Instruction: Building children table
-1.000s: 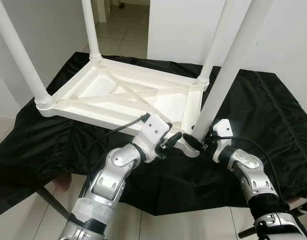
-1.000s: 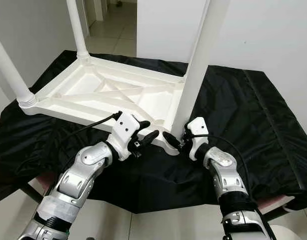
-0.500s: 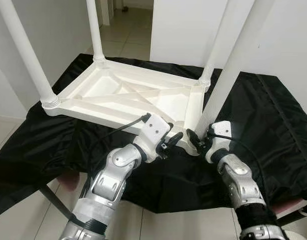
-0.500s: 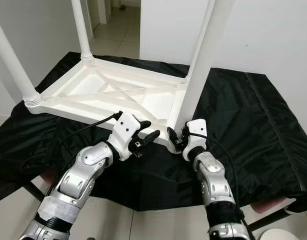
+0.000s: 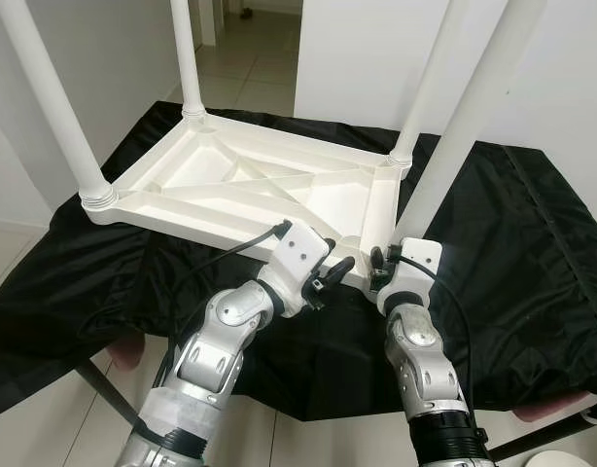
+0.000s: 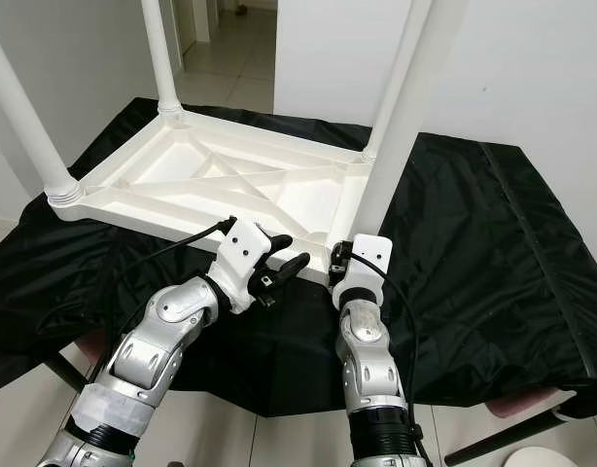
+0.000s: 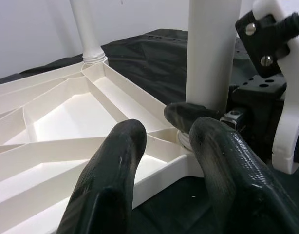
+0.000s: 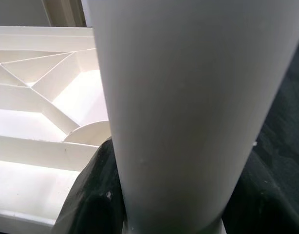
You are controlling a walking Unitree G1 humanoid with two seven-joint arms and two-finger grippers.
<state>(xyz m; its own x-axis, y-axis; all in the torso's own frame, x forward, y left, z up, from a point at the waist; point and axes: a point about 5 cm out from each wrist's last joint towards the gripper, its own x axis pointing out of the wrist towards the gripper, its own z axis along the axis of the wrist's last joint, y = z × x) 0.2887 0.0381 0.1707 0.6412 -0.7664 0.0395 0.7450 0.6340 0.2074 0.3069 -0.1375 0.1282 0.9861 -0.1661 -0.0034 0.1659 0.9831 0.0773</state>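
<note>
While upturned on black cloth: white plastic tabletop, ribbed underside up, four legs standing.
Eye views: right pincer clamped on near leg; left pincer spread, empty, beside that corner.
Left wrist: fingers parted before the socket.
Right wrist: leg gripped close.
Progress: seemingly last leg seating; flipping upright left.

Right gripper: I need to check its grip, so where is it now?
In the left eye view the right gripper is at the upturned table's near right corner, around the base of the leg there.
</note>
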